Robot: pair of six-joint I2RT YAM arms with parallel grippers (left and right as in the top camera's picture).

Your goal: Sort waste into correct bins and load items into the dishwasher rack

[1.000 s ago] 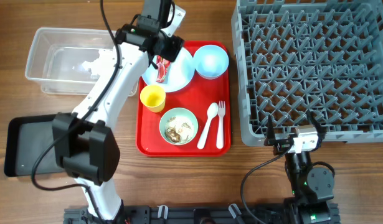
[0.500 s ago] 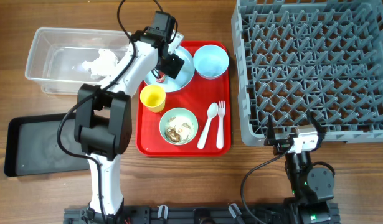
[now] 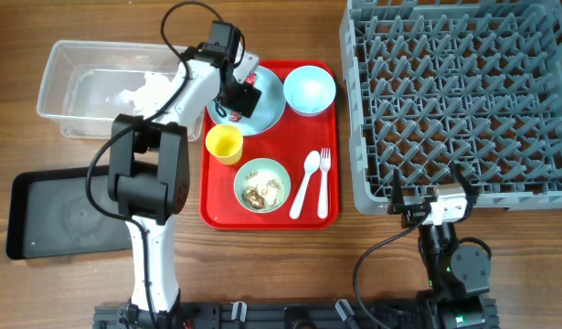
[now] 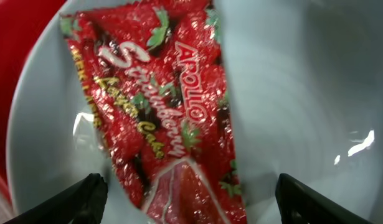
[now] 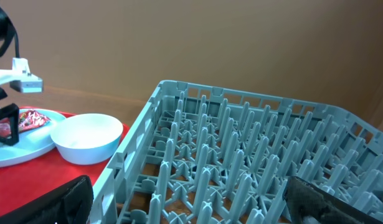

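My left gripper is open, low over the pale blue plate on the red serving tray. In the left wrist view its fingers straddle the red snack wrapper, which lies flat on the plate. The white napkin lies in the clear tub. The black tray is at the front left. The yellow cup, pale blue bowl, pale green bowl holding food scraps, spoon and fork sit on the red tray. My right gripper is open and empty at the front edge of the grey rack.
The red serving tray lies between the tub and the rack. The right wrist view shows the rack's pegs, the blue bowl and the plate with the wrapper. Bare wood lies in front of the tray.
My left gripper has come down and toward me over the plate and now covers most of the wrapper in the overhead view. The right arm has not moved.
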